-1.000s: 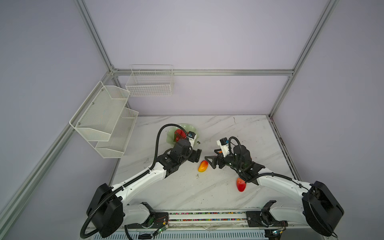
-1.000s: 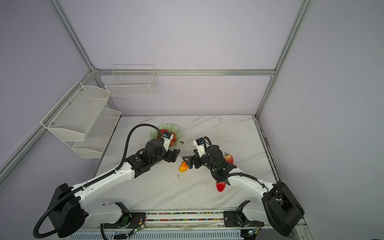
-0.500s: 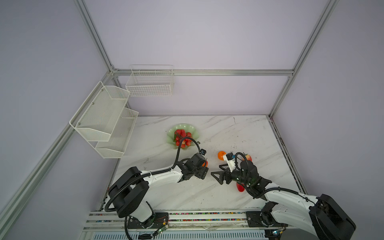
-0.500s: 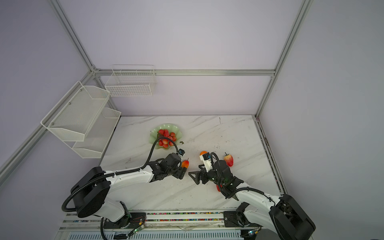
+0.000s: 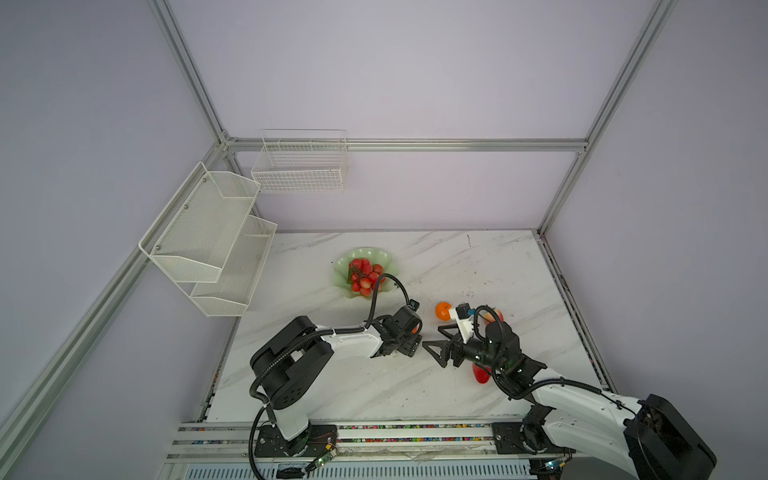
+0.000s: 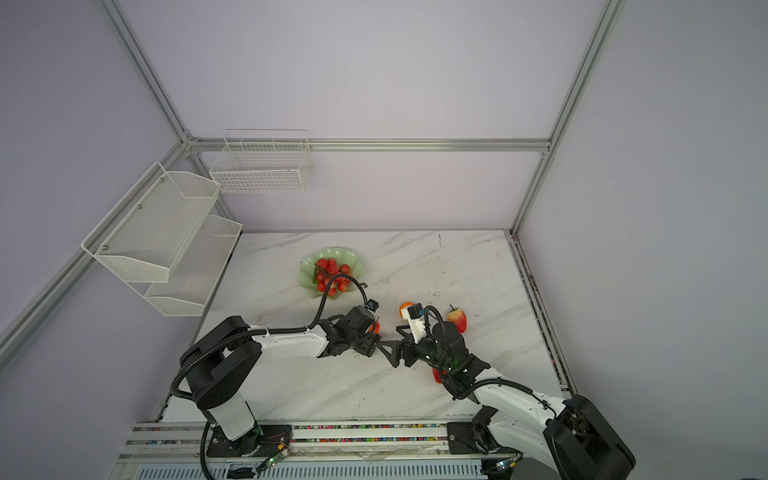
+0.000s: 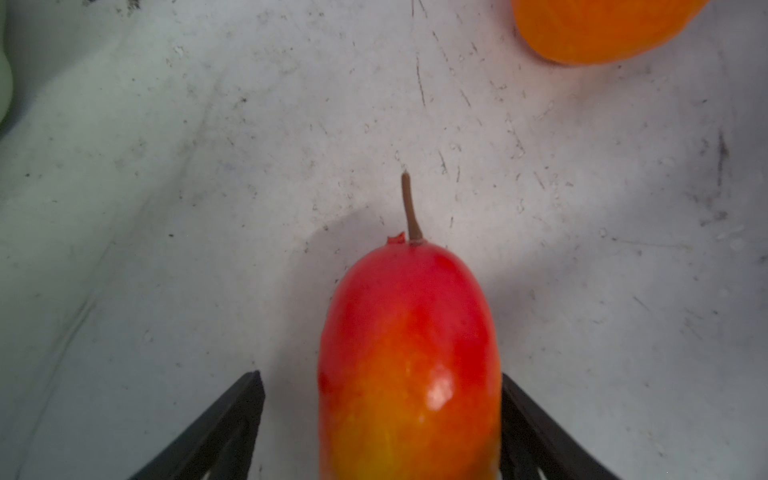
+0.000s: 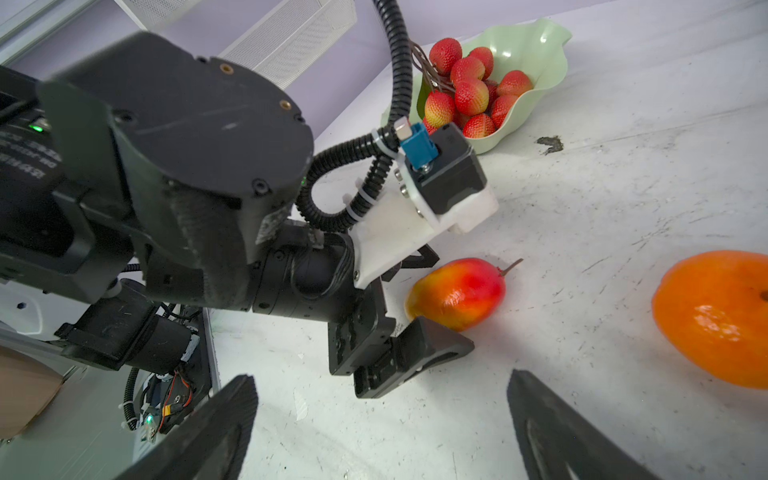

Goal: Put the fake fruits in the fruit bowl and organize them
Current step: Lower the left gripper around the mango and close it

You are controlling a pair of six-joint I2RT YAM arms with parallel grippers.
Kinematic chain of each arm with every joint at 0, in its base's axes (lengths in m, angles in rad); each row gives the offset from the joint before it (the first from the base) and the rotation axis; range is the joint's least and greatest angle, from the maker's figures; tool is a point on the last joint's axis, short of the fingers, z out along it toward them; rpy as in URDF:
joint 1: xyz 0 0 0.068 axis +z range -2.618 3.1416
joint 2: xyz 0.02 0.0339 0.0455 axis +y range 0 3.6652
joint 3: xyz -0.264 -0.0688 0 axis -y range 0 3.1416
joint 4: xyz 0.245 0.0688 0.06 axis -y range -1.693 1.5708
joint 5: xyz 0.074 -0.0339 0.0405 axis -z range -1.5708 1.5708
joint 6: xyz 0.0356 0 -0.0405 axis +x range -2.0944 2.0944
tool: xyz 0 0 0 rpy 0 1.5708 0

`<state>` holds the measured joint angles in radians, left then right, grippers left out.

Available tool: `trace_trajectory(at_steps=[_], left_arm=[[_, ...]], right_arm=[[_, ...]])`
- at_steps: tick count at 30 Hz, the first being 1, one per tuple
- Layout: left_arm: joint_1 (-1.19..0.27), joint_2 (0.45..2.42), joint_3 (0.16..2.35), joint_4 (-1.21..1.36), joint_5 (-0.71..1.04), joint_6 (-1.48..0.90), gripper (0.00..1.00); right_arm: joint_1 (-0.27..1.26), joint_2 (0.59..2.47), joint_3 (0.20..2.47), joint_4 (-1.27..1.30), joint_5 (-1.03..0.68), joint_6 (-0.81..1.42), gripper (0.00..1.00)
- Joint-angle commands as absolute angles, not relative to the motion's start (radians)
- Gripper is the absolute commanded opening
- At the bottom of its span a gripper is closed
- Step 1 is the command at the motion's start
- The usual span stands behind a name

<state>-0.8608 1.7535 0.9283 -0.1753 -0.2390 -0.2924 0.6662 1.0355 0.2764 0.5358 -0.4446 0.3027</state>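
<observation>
Straddling the mango (image 7: pixel 409 353) with the left gripper (image 7: pixel 380 376) spread, close against its flank on one side, just apart on the other; not clenched. Lying on the table (image 7: pixel 166 208) between those fingers, stem pointing away from the fingertips. Probably light, stiff and slick: best pinched across the broad middle. Gaping and empty at the right gripper (image 8: pixel 380 376), with the orange (image 8: pixel 715 316) just beyond one fingertip. Past the left fingers, holding only the lychee bunch (image 8: pixel 465 87): the fruit bowl (image 8: pixel 536 50).

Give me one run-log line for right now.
left gripper: open, straddling mango on table | right gripper: open, empty | fruit bowl: holds red lychee bunch | orange: on table | step: mango not yet gripped
</observation>
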Motion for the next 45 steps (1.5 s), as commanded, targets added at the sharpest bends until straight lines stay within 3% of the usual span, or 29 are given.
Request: trace_trajectory(at_steps=[1,7,13,18,22,25,28,30,38,45], left_arm=[[-0.849,1.765,1.020,-0.134,-0.248,-0.268,0.85],[-0.833,1.761,1.004,-0.080,-0.248,-0.268,0.78],[-0.822,1.701,0.974,-0.067,-0.218,-0.272,0.60],[-0.796,1.559,0.926,-0.080,-0.201,-0.267,0.53],[-0.759,1.436,0.922,-0.149,-0.265,-0.260,0.51],[-0.702,1.365,0.937,-0.200,-0.215,-0.237,0.52],[-0.681,1.374,0.942,-0.261,-0.081,-0.186,0.67],[-0.685,1.400,0.927,-0.287,-0.008,-0.159,0.72],[-0.723,1.491,0.863,-0.145,-0.012,-0.037,0.79],[-0.722,1.578,0.911,-0.104,-0.031,0.094,0.83]], right_arm=[[0.662,1.042,0.270,0.575,-0.459,0.315,0.97],[0.663,1.048,0.270,0.579,-0.459,0.316,0.97],[0.663,1.055,0.271,0.582,-0.458,0.316,0.97],[0.663,1.087,0.303,0.572,-0.439,0.332,0.97],[0.663,1.141,0.462,0.452,-0.477,0.356,0.97],[0.663,1.194,0.583,0.363,-0.459,0.323,0.97],[0.663,1.213,0.626,0.294,-0.443,0.305,0.97],[0.663,1.157,0.560,0.319,-0.422,0.349,0.97],[0.663,0.873,0.310,0.317,-0.383,0.541,0.97],[0.662,0.772,0.241,0.289,-0.384,0.563,0.97]])
